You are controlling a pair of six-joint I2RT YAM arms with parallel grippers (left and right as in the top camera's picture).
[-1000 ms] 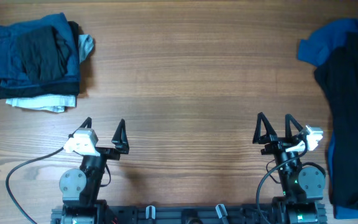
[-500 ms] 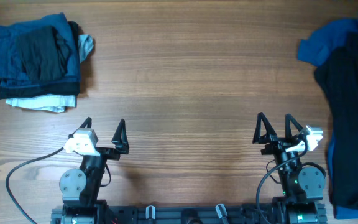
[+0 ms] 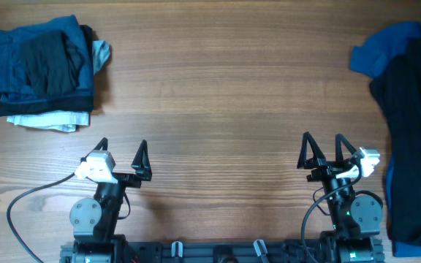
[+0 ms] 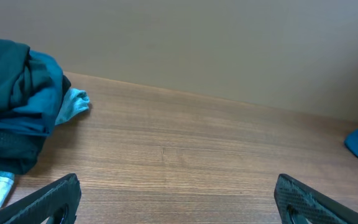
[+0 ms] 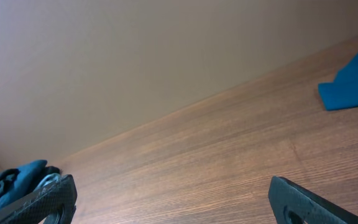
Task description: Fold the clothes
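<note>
Wood-grain table (image 3: 218,95), both claws held well above it near its front edge. Left claw (image 3: 122,145): jaws spread wide apart, tips pointing out over bare wood. Right claw (image 3: 321,139): likewise, jaws wide apart, tips over bare wood. Cloth is in two lots. Lot one, a folded stack (image 3: 42,69), sits ahead of the left claw and off to its left, well apart from it. It has a blue garment on the outside, a dark grey-black piece on top, a pale white layer showing along the edge nearest the claw, and a scrap of light cloth poking out on its right side. In the left wrist view this stack fills the left of the frame, beyond the claw's left tip. Lot two is unfolded and lies to the right of the right claw. A black T-shirt (image 3: 415,131) is spread long, running from level with the claw's rear to well ahead of its tips, near the claw but not touching it. A royal-blue shirt (image 3: 378,55) lies partly under it, its bunched end ahead and to the right of the right claw, with a blue strip showing along the black shirt's claw-facing side. Grey cable (image 3: 28,201) loops behind and left of the left claw.
</note>
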